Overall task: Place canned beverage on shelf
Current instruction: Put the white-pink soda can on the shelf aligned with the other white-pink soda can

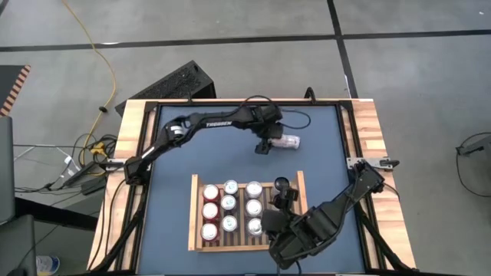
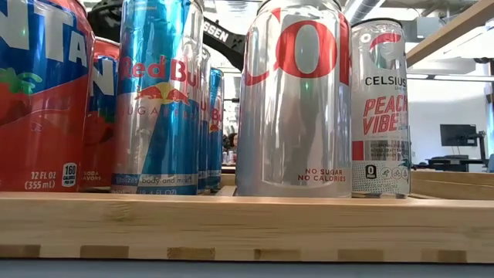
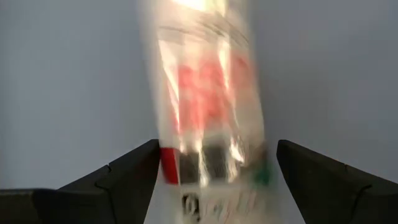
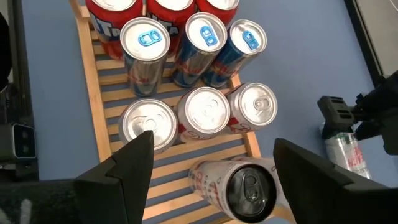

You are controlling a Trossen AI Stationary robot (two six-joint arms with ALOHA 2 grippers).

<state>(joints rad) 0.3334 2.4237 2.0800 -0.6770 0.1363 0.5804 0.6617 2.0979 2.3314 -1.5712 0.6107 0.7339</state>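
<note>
Left tool (image 1: 263,146): hovering over the far part of the worktop, fingers spread wide on either side of a silver can with red print (image 1: 288,142) that's lying on its side. Looking open to me, nothing squeezed yet.
Right tool (image 1: 281,193): sitting over the right end of the shelf (image 1: 195,230), fingers wide apart above a can with a dark top (image 4: 249,186) that's standing on the slats. It's not pinching it.
Shelf: near the front of the worktop, already carrying at least ten upright cans in three rows, right column not filled upright yet.
What could go wrong: round cans lying down are begging to roll, so a nudge from one finger could be sending the far one scooting off. The dark-topped one could be bumping its standing neighbours if it's knocked.
Materials: thin shiny aluminium cans, slick and dent-prone; pale wood slatted shelf with a low rim; flat matte blue worktop (image 1: 169,199).
</note>
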